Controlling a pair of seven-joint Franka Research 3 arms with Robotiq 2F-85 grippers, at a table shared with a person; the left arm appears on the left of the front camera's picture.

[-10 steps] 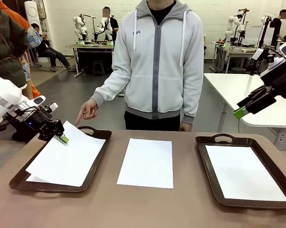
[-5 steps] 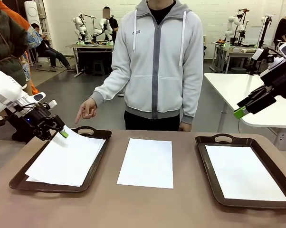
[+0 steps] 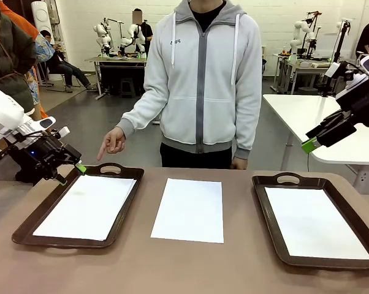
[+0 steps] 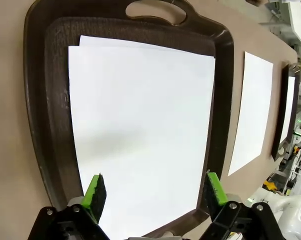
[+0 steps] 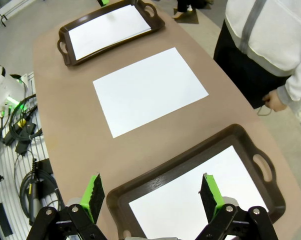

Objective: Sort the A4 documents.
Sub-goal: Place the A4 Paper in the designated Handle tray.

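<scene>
**Sheets flat in both trays, one on the bare tabletop**

While the left gripper is held above the far left corner of the left tray, its two green-padded fingers are seen spread wide apart in the left wrist view, with nothing clasped between them. Below them, white A4 documents are laid flat on the floor of that tray; in the left wrist view the edge of a second sheet is seen peeping out from under the top one at the handle end. The tray is set near the left edge of the tabletop, its handle turned toward the far edge.

A single sheet is laid directly on the bare tabletop at the middle, between the two trays and touching neither. Another sheet is laid flat inside the right tray, which is placed near the right edge of the tabletop, handle also toward the far edge.

The right gripper is held high, above and beyond the right tray, well clear of the tabletop. In the right wrist view its fingers are shown wide apart and empty, with the right tray's near end seen below them.

At the far edge of the tabletop a person in a grey zipped hoodie is stood. One hand is held above the far end of the left tray, a finger pointed downward; the other hand is hung at the side by the table's far edge.
</scene>
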